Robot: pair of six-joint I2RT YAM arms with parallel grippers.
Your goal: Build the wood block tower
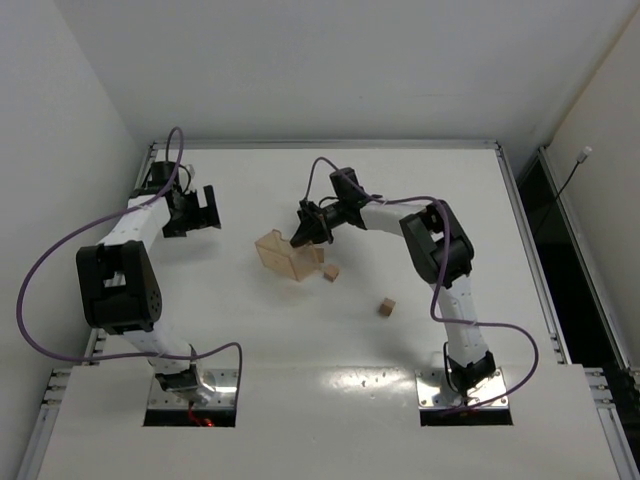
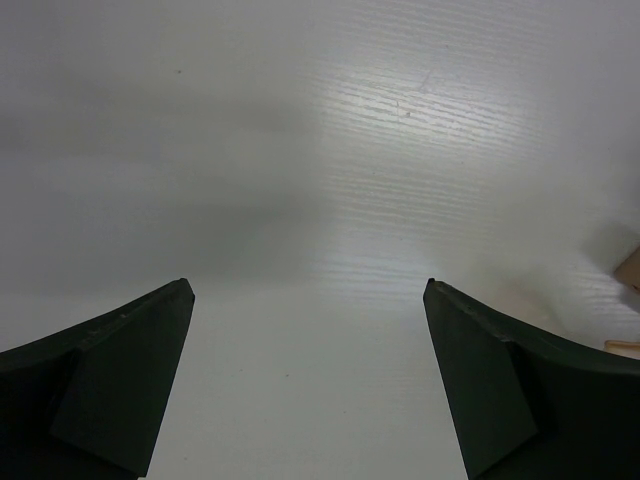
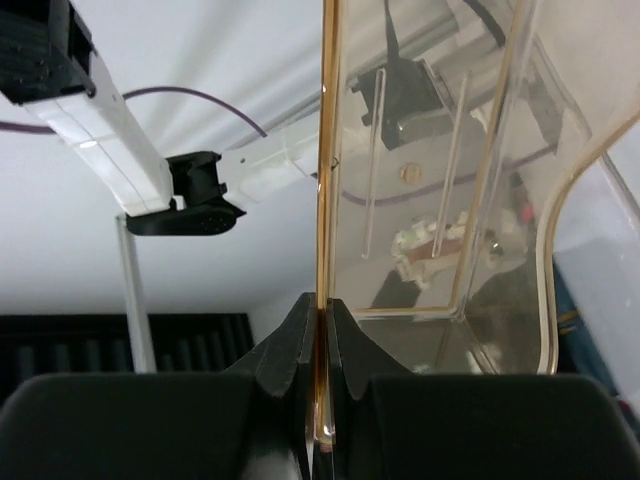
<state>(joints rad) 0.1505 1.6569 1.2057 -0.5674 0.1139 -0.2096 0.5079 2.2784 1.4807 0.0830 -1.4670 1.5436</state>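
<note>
Two light-tan wood blocks lie loose on the white table, one (image 1: 330, 272) just right of the tray and one (image 1: 386, 307) further right and nearer. A third block (image 1: 318, 256) seems to sit against the tray's right side. No stacked tower shows in any view. My right gripper (image 1: 300, 238) is shut on the wall of the translucent tan plastic tray (image 1: 282, 255); in the right wrist view the gripper (image 3: 322, 318) clamps that thin wall (image 3: 328, 180). My left gripper (image 1: 207, 210) is open and empty at the far left, over bare table in its wrist view (image 2: 308, 285).
The tray looks tipped, with its open side facing toward the right wrist camera. The white table (image 1: 330, 400) has raised rails on its left, right and far edges. Purple cables loop off both arms. A tan edge (image 2: 628, 268) shows at the right border of the left wrist view.
</note>
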